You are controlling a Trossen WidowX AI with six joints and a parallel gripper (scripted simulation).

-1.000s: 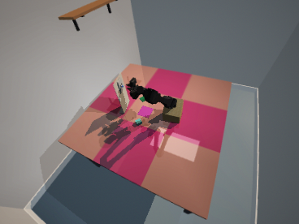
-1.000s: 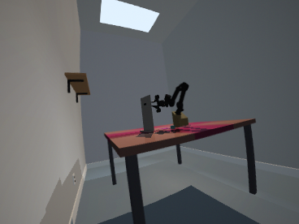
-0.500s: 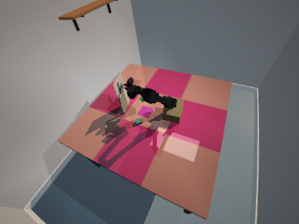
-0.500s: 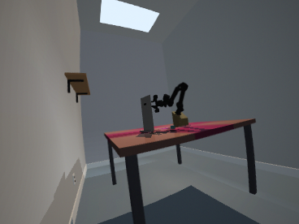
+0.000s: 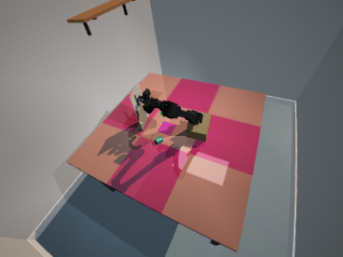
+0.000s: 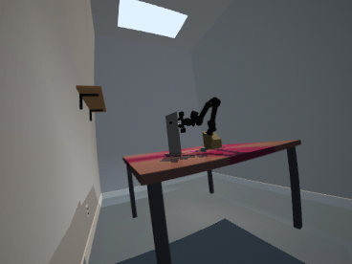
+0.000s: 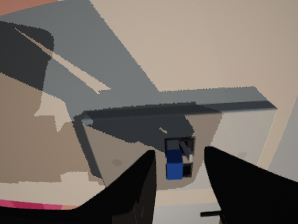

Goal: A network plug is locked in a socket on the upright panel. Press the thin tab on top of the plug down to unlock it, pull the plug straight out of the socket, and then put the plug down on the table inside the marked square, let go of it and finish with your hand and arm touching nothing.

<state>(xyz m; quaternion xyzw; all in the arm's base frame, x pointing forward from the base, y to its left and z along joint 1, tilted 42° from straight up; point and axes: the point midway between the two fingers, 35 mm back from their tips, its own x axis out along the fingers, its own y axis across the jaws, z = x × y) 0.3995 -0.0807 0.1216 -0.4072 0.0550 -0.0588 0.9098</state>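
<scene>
The pincer, part open, faces 1 blue plug.

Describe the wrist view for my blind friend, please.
Two dark fingers reach in from below, standing apart, with a blue plug in a socket on a pale panel showing between them. Shadows fall across the panel and the surface behind.

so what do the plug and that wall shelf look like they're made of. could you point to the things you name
The blue plug (image 7: 174, 168) looks like molded plastic: flat, even color, crisp edges. The shelf (image 5: 100, 11) (image 6: 91, 89) seems to be wood, judging by its warm brown board, perhaps varnished.
</scene>
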